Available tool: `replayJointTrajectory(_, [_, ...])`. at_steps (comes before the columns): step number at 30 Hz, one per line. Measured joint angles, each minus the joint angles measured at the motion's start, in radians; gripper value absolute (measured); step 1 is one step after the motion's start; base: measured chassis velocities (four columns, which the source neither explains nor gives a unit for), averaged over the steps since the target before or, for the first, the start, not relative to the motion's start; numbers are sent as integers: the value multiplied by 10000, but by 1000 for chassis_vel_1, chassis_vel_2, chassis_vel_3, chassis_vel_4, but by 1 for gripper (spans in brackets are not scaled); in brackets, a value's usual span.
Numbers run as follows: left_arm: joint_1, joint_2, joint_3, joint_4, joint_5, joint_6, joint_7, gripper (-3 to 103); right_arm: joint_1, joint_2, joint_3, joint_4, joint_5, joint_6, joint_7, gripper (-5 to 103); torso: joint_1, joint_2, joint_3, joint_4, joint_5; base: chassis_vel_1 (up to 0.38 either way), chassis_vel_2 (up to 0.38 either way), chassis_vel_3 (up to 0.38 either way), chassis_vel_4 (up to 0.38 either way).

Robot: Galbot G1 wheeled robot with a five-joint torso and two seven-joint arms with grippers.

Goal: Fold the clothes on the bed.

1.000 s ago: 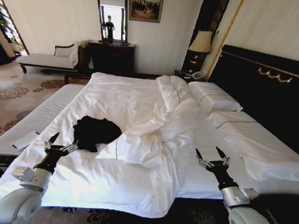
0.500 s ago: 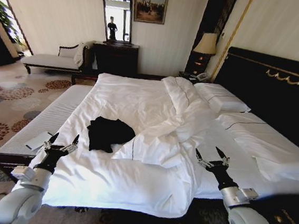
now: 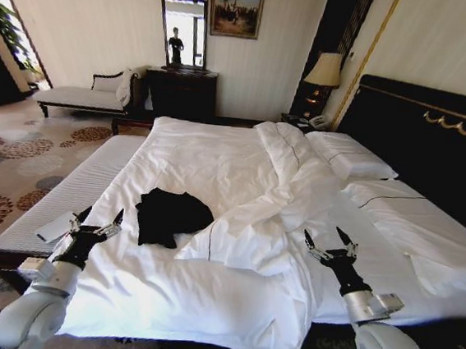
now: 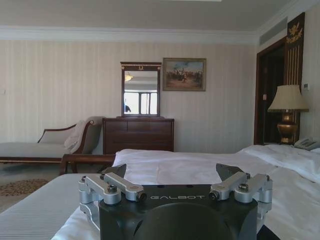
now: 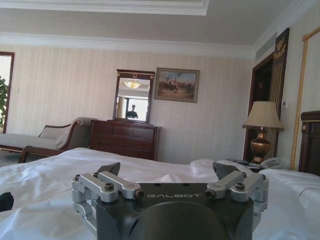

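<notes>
From the head view, the T-shirt (image 3: 171, 216) lies crumpled in a dark heap on the bed (image 3: 210, 152), toward the robot's left, just beside a ridge of bunched duvet (image 3: 247, 242). The left gripper (image 3: 96, 223) hovers low over the near edge, close to the shirt but not touching it, fingers spread. The right gripper (image 3: 328, 241) hovers well apart from the shirt over the other half of the bedding, fingers likewise spread, holding nothing. The left wrist view looks across the bed to a dresser (image 4: 138, 134) and mirror (image 4: 140, 90), with that arm's fingers (image 4: 112, 185) splayed wide. In the right wrist view the fingers (image 5: 107, 184) are also apart, and a dark scrap at the frame's edge is probably the shirt (image 5: 5, 201), though too little shows to be sure. The shirt looks light, limp and easily dragged; it will sag from any single pinch, so a hem or shoulder edge seems the best hold, kept clear of the duvet beneath.
</notes>
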State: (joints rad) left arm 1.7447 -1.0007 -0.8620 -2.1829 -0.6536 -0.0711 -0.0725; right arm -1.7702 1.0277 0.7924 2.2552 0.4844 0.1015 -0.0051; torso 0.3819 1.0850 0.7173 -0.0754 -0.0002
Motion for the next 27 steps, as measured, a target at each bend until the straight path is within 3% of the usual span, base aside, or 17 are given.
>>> replayJointTrajectory(8, [20, -5, -9, -5, 3, 65, -54, 100, -295, -123, -546, 1100, 578, -1025, 598, 100, 20, -9, 7, 4, 2, -136, 153, 135, -131])
replayJointTrajectory(19, [59, -106, 28, 77, 71, 19, -52, 100, -1359, -98, -865, 2526, 1184, -2270, 1356, 100, -14, 8, -6, 3, 0, 23, -17, -20, 23])
replayJointTrajectory(24, [47, -154, 85, 63, 144, 16, -52, 100, -1479, -668, -944, 2525, 1976, -3559, 2284, 100, 7, -4, 3, 0, 2, 0, 0, 0, 0])
replayJointTrajectory(27, [106, -189, 83, 8, 152, -2, -49, 100, -1208, -1151, -856, 2509, 2357, -3923, 2669, 100, 8, -5, 3, 3, 6, 0, 0, 0, 0])
